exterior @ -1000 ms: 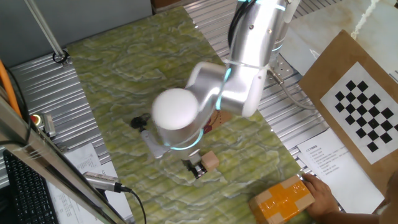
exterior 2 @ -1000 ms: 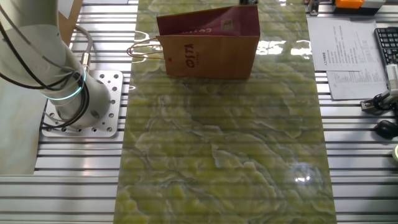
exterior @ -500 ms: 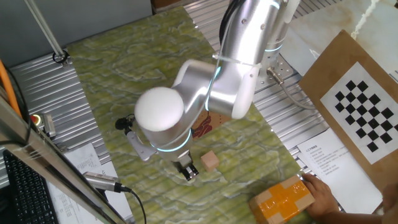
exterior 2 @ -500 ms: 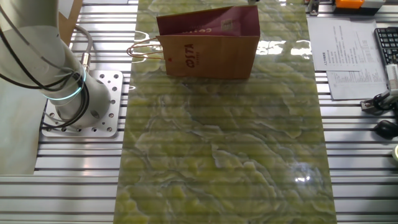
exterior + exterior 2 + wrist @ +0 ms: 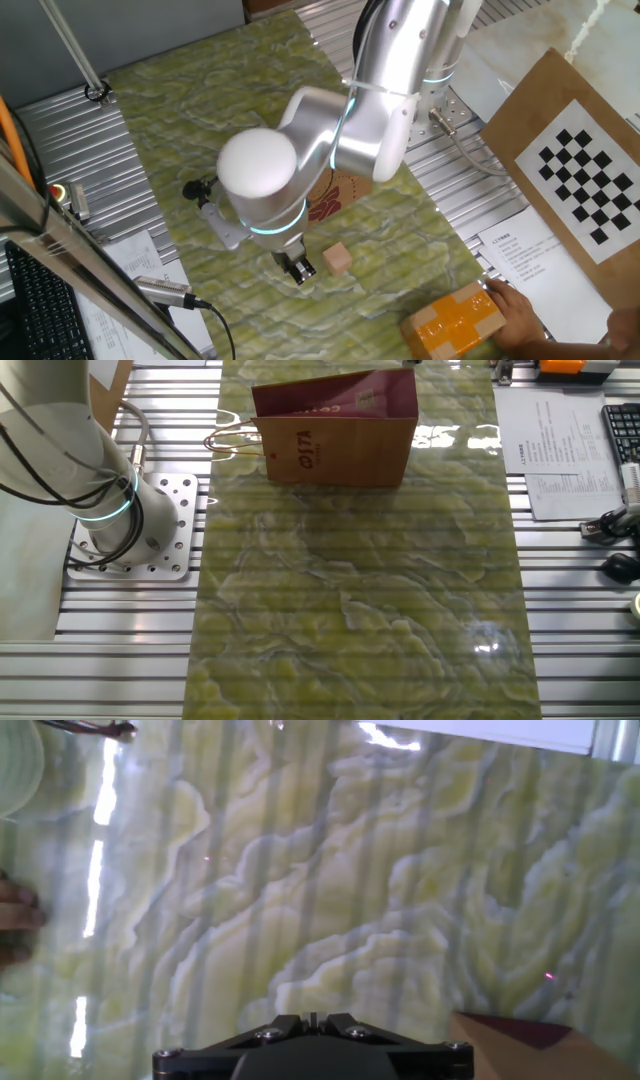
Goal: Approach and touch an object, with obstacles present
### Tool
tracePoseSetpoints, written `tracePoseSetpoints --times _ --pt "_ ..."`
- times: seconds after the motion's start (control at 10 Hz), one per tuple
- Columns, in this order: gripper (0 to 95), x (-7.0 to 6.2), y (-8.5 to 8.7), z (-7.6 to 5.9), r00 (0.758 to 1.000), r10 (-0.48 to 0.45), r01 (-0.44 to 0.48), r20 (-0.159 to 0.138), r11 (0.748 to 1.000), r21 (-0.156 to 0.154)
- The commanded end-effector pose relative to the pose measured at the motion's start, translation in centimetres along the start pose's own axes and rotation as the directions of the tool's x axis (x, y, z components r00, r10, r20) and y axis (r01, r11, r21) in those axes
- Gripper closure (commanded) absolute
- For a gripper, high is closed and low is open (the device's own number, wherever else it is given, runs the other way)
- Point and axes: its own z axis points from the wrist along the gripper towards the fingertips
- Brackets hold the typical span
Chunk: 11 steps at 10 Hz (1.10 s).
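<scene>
The small pale tan wooden cube (image 5: 338, 259) sits on the green marbled mat, near its front. My gripper (image 5: 298, 270) points down at the mat just left of the cube, with a small gap between them; its fingers are shut and hold nothing. In the hand view the shut fingertips (image 5: 312, 1018) sit at the bottom centre and a brown corner of the paper bag shows at the bottom right. The brown COSTA paper bag (image 5: 335, 430) stands upright at the mat's far end; in the one fixed view the bag (image 5: 338, 195) is mostly hidden behind my arm.
An orange-yellow tape-wrapped box (image 5: 455, 320) lies at the mat's front right with a person's hand (image 5: 522, 312) on it. A checkerboard panel (image 5: 585, 180) lies to the right. My arm's base (image 5: 125, 525) stands left of the mat. Papers and a keyboard (image 5: 622, 430) lie beside the mat.
My gripper has moved a little left, away from the cube it was right beside a second ago. The cube, bag and box have not moved.
</scene>
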Motion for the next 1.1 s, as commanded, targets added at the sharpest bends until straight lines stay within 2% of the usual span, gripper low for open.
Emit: tracePoseSetpoints --times 0.1,0.6,0.8,1.1 --pt "95.0 -0.2 -0.2 -0.1 1.0 -0.01 0.01 0.009 1.0 0.001" --pt "95.0 -0.3 -1.0 -0.3 1.0 -0.019 0.019 0.018 1.0 0.009" --pt "95.0 -0.6 -1.8 -0.8 0.999 -0.019 0.019 0.042 1.0 0.012" --pt "95.0 -1.1 -2.4 -1.7 0.999 -0.016 0.016 0.048 1.0 0.01"
